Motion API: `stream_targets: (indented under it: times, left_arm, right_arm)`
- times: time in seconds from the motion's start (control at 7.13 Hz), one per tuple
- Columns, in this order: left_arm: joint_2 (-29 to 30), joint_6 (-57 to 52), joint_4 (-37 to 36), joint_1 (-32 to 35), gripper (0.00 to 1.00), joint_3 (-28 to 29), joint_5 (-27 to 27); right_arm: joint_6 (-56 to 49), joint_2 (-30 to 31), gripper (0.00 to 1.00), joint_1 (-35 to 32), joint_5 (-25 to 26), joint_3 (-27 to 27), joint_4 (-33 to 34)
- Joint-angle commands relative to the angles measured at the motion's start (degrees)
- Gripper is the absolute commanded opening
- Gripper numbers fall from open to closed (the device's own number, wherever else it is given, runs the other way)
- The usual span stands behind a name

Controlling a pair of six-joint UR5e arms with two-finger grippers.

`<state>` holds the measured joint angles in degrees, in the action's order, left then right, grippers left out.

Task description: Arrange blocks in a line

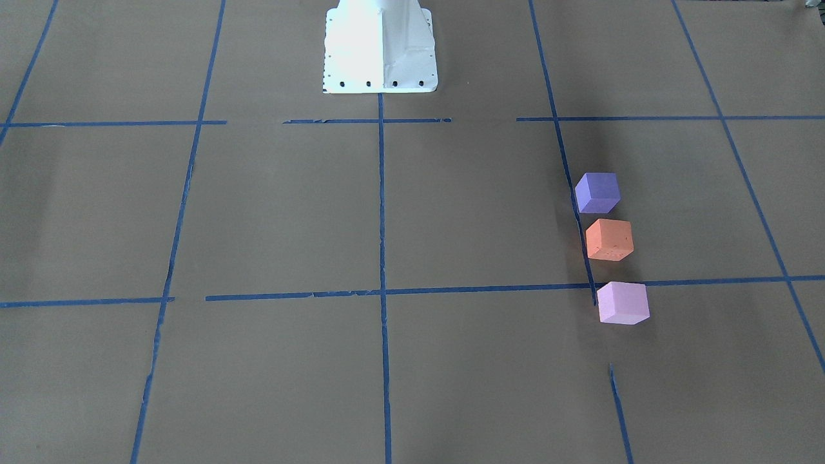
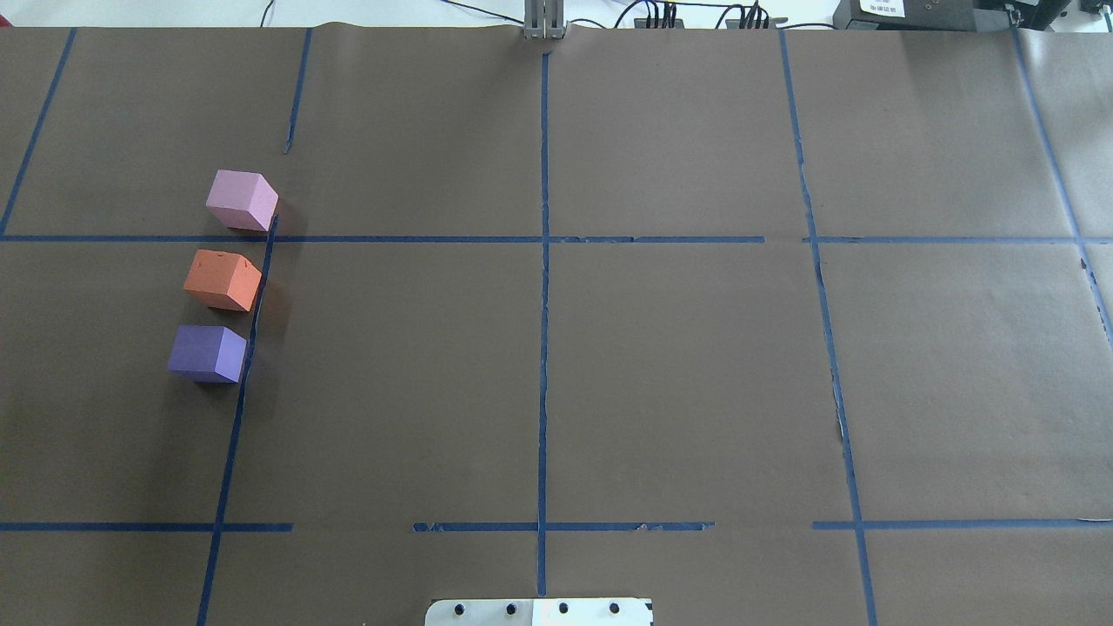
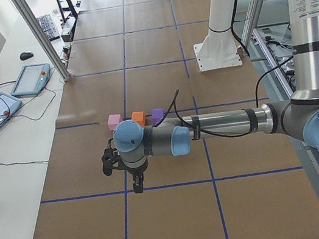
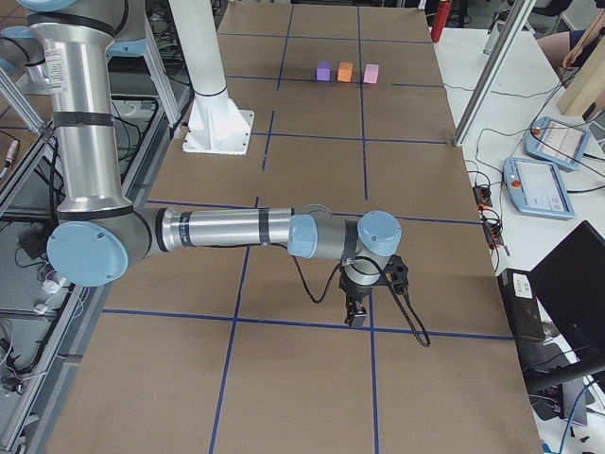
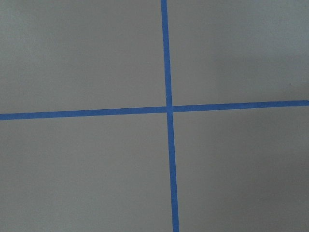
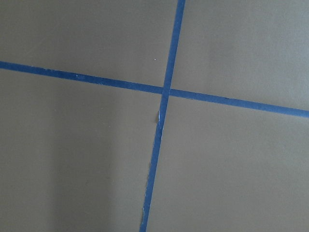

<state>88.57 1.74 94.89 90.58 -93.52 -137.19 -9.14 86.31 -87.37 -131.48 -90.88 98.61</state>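
Three cubes stand in a near-straight row beside a blue tape line, on the robot's left side of the table: the violet-blue block (image 1: 597,192) nearest the robot, the orange block (image 1: 609,240) in the middle, the pale pink block (image 1: 622,303) farthest. The overhead view shows the same row: pink (image 2: 242,200), orange (image 2: 223,280), violet-blue (image 2: 208,353). Small gaps separate them. My left gripper (image 3: 138,185) hangs over a tape crossing, apart from the blocks; I cannot tell if it is open. My right gripper (image 4: 357,317) hangs far from the blocks (image 4: 345,71); I cannot tell its state either.
Brown paper with a blue tape grid (image 2: 543,348) covers the table. The white robot base (image 1: 380,51) stands at the robot's edge. Both wrist views show only tape crossings. Operator tablets (image 3: 32,79) and a metal post (image 3: 39,35) stand along the far side.
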Motion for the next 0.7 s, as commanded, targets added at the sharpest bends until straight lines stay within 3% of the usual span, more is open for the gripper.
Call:
stream_targets:
  times: [0.0, 0.56]
  left_arm:
    - [1.07, -0.07, -5.82, 0.03, 1.0, -2.0, 0.25]
    - [0.55, -0.43, -6.38, 0.03, 1.0, -2.72, 0.43]
  right_arm:
    - [0.0, 0.0, 1.0, 0.0, 0.0, 0.0, 0.0]
    - [0.0, 0.0, 1.0, 0.0, 0.0, 0.0, 0.0]
